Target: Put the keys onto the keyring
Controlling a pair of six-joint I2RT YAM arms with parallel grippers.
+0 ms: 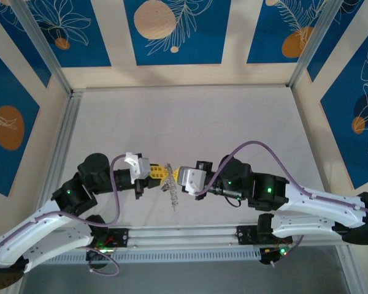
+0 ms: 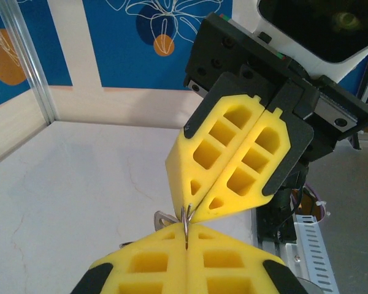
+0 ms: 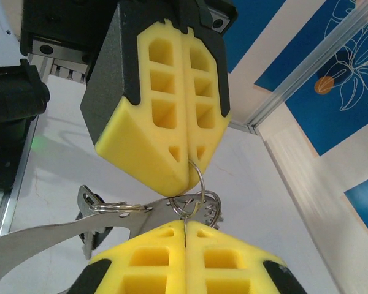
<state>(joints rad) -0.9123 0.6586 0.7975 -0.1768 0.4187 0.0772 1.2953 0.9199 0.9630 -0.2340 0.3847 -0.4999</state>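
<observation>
One keyring (image 3: 202, 182), two grippers: left gripper (image 1: 162, 171) and right gripper (image 1: 176, 173) are both clamping it, jaws fully closed, tip to tip. The keys (image 1: 172, 195) are hanging underneath, overlapping; count unreadable.

overhead looks down; wrist views closely share keyring (image 3: 202, 177).

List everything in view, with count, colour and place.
keyring: one, silvery, pinched between both grippers' fingertips
keys: count unclear, silvery, strung off the keyring over the table
table: one, pale grey, beneath everything
wall panels: several, blue and orange, around the table
cables: two, purple, looping behind the grippers
left gripper: one, yellow fingers, shut on the keyring
right gripper: one, yellow fingers, shut on the keyring
</observation>
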